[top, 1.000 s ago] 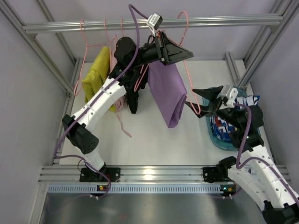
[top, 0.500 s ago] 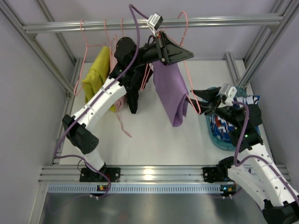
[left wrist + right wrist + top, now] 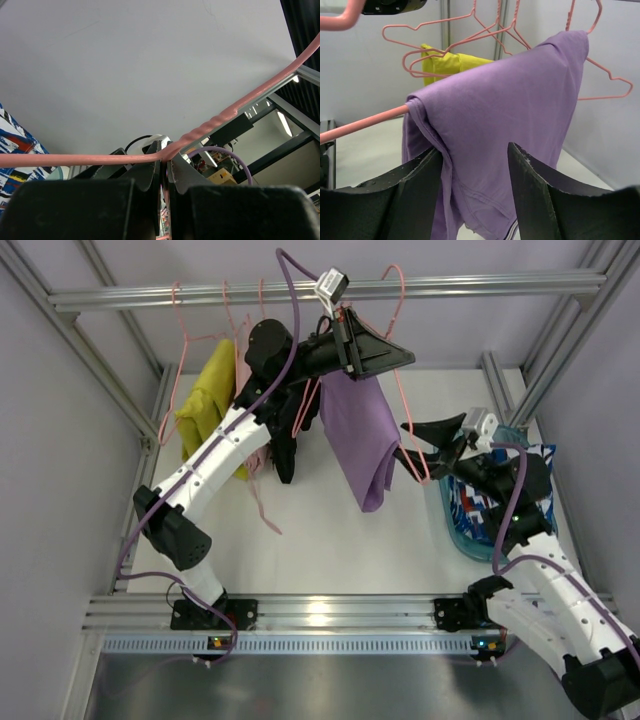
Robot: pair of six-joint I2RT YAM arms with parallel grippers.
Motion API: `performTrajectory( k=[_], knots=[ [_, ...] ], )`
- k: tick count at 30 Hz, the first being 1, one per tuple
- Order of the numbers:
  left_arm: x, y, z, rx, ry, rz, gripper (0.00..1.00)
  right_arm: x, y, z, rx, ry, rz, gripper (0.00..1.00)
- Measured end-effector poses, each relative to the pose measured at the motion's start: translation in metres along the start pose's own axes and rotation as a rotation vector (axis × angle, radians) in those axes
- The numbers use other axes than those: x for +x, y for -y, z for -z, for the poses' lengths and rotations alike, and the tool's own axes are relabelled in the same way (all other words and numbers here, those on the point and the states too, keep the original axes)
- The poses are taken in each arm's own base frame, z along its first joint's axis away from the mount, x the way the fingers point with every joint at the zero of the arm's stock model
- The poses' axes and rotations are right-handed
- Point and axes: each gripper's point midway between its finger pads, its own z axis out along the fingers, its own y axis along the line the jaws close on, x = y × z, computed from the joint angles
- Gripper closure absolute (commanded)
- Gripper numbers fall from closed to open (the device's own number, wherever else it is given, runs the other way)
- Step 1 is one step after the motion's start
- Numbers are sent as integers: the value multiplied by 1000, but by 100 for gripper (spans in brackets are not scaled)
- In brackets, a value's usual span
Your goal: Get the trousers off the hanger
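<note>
Left hand is clenching the pink hanger at its neck, just under the rail. Purple trousers are hanging folded over the hanger's bar, above the desk. Right hand is sitting released, jaws apart around the trousers' near fold, not pinching yet.

Risks:
- Closing here may catch the bar along with the cloth, so pulling would be dragging the hanger out of the left grip.
- A shallow pinch on one layer is likely slipping.
- The trousers could be snagging on the bar's end and dropping onto the desk.
</note>
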Motion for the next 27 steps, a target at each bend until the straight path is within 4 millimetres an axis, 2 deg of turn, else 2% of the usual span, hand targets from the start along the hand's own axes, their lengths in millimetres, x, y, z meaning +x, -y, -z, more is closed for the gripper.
performTrajectory(
  k=[5,8,9,11,15,23,27],
  knots=[
    [-1,3,-1,5,1,-4,100,-5,-10,-4,-37,22,6,43],
    [0,6,-2,12,-1,-8,100,-4,-8,-8,-34,28,14,52],
    [0,7,-2,14,-2,-8,100,-2,-6,-9,-26,25,12,61],
    [2,7,-3,16,-8,-6,100,2,-1,-12,-8,19,10,71],
    [3,6,-3,12,-10,-6,100,4,9,-15,35,22,12,100],
    [11,0,2,3,-22,-5,100,-13,20,-16,97,32,13,100],
    [21,-7,9,-10,-37,-12,100,-28,24,-8,147,31,14,100]
  ],
)
